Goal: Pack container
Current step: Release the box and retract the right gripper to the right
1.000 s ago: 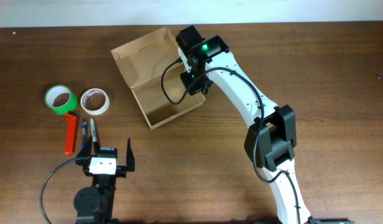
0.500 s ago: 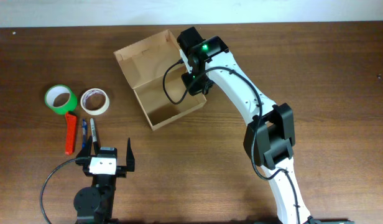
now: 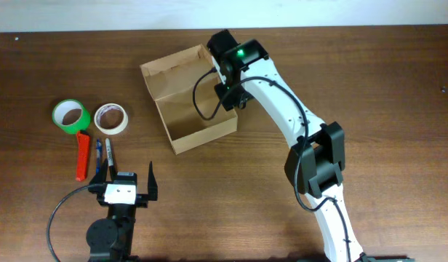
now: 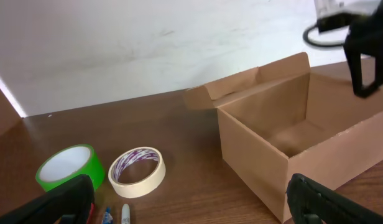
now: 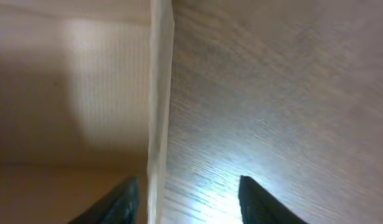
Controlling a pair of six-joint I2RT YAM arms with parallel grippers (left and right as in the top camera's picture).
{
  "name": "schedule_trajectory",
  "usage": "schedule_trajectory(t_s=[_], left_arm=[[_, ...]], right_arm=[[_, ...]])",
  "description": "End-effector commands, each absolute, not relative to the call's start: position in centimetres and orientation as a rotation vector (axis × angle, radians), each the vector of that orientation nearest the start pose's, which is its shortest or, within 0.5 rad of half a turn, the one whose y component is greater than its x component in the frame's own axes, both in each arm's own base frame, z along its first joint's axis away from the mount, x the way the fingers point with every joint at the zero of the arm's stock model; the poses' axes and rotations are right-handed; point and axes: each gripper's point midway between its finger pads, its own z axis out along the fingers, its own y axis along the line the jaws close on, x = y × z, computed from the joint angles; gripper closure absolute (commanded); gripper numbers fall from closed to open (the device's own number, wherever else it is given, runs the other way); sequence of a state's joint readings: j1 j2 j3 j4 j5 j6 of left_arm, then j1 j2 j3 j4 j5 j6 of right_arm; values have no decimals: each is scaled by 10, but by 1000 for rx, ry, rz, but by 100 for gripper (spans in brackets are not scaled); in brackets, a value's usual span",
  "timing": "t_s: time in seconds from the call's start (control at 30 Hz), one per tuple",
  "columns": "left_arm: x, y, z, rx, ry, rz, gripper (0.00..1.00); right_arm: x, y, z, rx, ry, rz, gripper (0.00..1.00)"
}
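The container [image 3: 188,102] is an open tan cardboard box at the table's back middle, its flap lid [image 3: 174,64] standing up at the far side. My right gripper [image 3: 231,98] hovers over its right wall. In the right wrist view that wall's edge [image 5: 159,99] runs between the jaws of my right gripper [image 5: 190,202]: one finger [image 5: 120,202] is inside the box, the other stands well apart over the table. The gripper is open. My left gripper [image 3: 126,182] waits open near the front edge, empty; its wrist view shows the container [image 4: 291,143] ahead to the right.
A green tape roll [image 3: 70,116] and a white tape roll [image 3: 111,118] lie left of the box. Below them are a red tool [image 3: 82,154] and two markers [image 3: 105,151]. The left wrist view shows the green roll [image 4: 67,168] and white roll [image 4: 137,171] ahead.
My right gripper has gone from shut on the container's right wall to open. The box shifted slightly to the right and turned a little. The left arm has not moved.
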State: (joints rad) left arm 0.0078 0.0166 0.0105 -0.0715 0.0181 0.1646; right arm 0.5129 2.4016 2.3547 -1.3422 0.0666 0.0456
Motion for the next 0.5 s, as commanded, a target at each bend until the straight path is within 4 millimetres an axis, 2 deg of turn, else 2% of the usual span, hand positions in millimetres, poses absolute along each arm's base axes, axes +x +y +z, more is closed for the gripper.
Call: schedule_trajectory(t_s=[0.0,0.13,0.2,0.27,0.3,0.37,0.4,0.47], left_arm=[[246,-1,156,150,1648,124,0],[246,-1,156,150,1648,124,0],[246,-1,156,150,1648,124,1],[246,-1,156,150,1648,124,0],[246,-1,156,150,1648,124,0],[246,-1,156,150,1648,124,0],[246,-1,156,150,1648,124,0],[246,-1,156,150,1648,124,0]], right_arm=[[463,231,182,-620,2686,-46,44],[459,200,264,-527,2543,-137,39],[453,178,302,-469,2479,-144,39],[446,146,336,-387,2427,-162,38],[442,129,350,-340,2406,-170,38],[433,82,382,-201,2354,-187,37],[427,52,397,-101,2325,-199,36],[417,3,415,73,2288,-212,34]])
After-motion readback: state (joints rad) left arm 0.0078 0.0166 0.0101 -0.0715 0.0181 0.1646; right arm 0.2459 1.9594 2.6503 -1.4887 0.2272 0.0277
